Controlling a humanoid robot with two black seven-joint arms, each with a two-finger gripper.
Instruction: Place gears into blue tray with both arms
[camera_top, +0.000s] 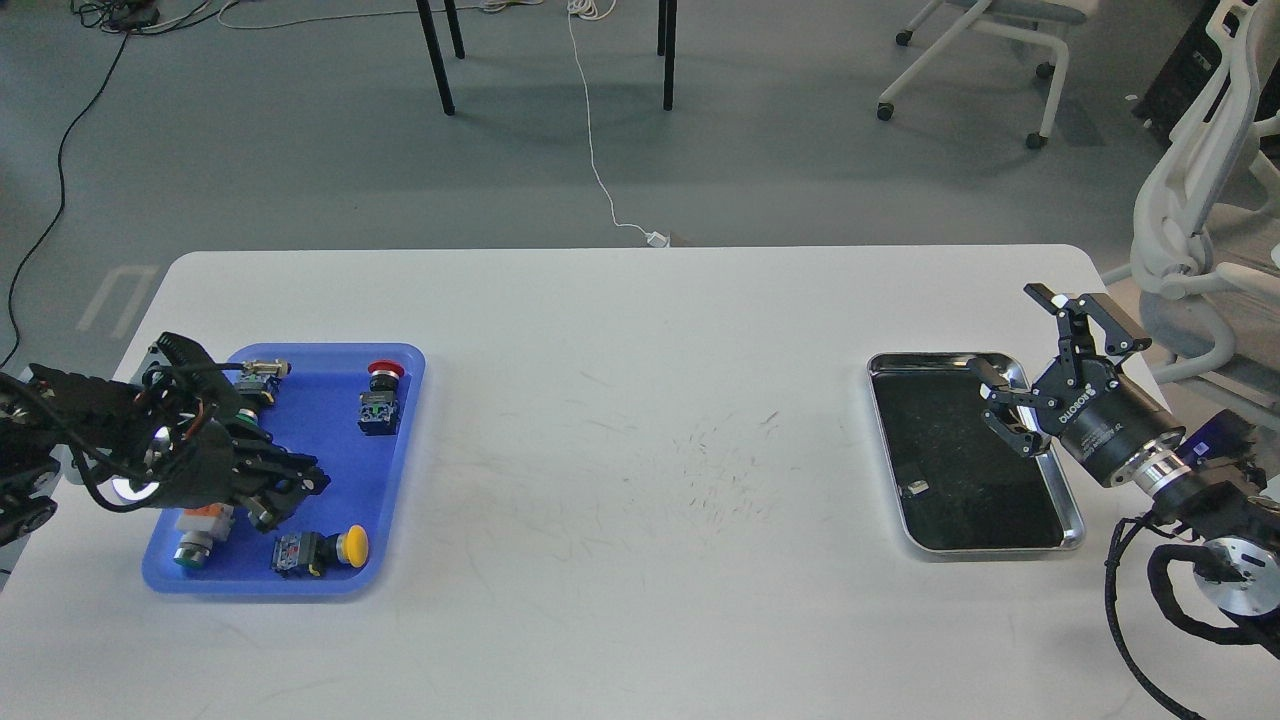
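While the left gripper (290, 492), jaws unreadable, hangs over the blue tray (400, 470), release low; right gripper (1040, 360) spread.

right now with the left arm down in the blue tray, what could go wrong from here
1. The left gripper sits low in the blue tray, crowded by push-button switches such as the yellow-capped one; withdrawing could knock or drag them.
2. The right gripper, open over the silver tray, may clip the rim going down.
3. No gears are clearly visible, so either could grasp wrongly.
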